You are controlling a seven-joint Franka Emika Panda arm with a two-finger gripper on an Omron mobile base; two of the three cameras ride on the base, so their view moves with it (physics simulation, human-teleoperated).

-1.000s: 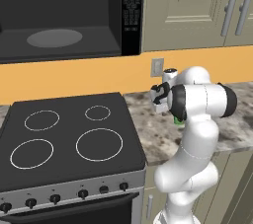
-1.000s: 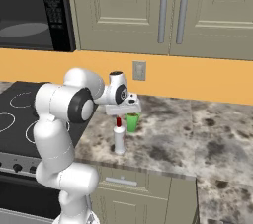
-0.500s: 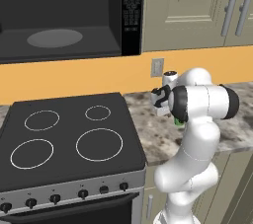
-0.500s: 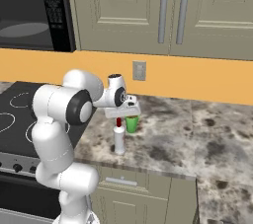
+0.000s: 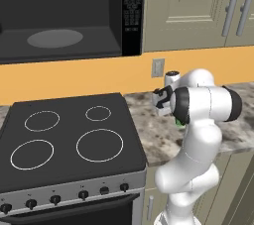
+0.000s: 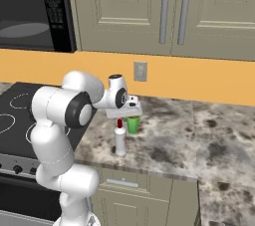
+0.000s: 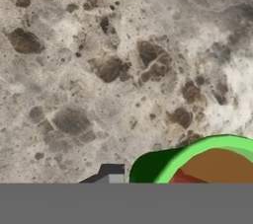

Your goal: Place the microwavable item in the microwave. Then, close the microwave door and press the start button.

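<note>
While hovering over green cup [image 6: 133, 124], claw [image 6: 132, 109] state unclear; could easily clip white bottle [image 6: 120, 140] just beside it descending.

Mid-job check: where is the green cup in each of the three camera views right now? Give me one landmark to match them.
Left base view: green cup is a green sliver right of centre, mostly hidden behind the arm's dark joint.
Right base view: cup stands on the counter at centre, just under the gripper, beside the white bottle.
Hand view: cup sits at the bottom right corner, brownish contents visible.
Shared landmark: the speckled stone counter.
</note>
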